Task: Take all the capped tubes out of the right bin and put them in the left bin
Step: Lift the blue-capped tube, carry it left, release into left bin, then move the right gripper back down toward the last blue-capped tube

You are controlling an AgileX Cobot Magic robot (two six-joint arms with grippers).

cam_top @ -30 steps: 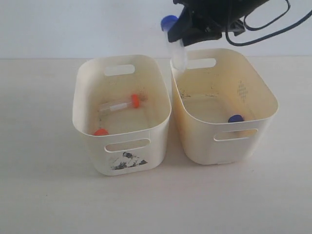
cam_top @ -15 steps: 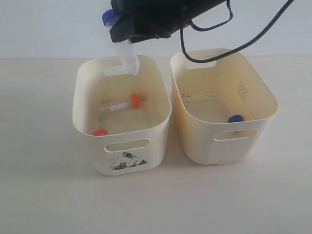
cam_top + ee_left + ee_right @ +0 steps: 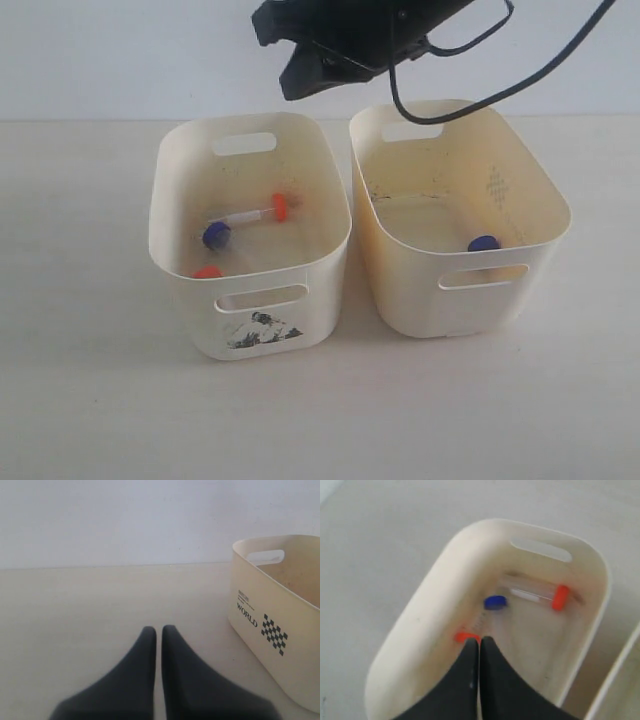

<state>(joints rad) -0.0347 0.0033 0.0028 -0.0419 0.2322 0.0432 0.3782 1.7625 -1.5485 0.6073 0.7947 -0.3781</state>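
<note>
The capped tubes [image 3: 250,214] number four, two with orange-red caps and two with blue. Three are in the left bin [image 3: 190,320] and one is in the right bin [image 3: 420,300].

Only the exterior view shows both bins side by side on the table [image 3: 90,380]. In the left bin, one orange-red tube lies flat on the floor. A blue-capped tube [image 3: 216,236] sits just beside its bottom end, and a second orange-red cap [image 3: 208,271] shows near the front wall. The fourth tube [image 3: 484,243], blue-capped, rests against the front wall of the right bin, and no other view shows it. The torn sticker [image 3: 260,330] under the left bin's front slot also appears here alone.

The right wrist view looks down into the left bin and shows the same three tubes, plus a sliver of the neighbouring rim. In it the right gripper [image 3: 479,641] is above the bin with its fingers pressed together and nothing between them. From outside it is only a dark mass above the bin's far rim.

The left wrist view shows no tubes. The left gripper [image 3: 159,629] is low over bare table, its fingers closed to a thin slit and empty. Near it is the outer wall of a pale tub [image 3: 270,605], probably the left bin, with printed lettering [image 3: 247,615] and a checker pattern that no other view shows.
</note>
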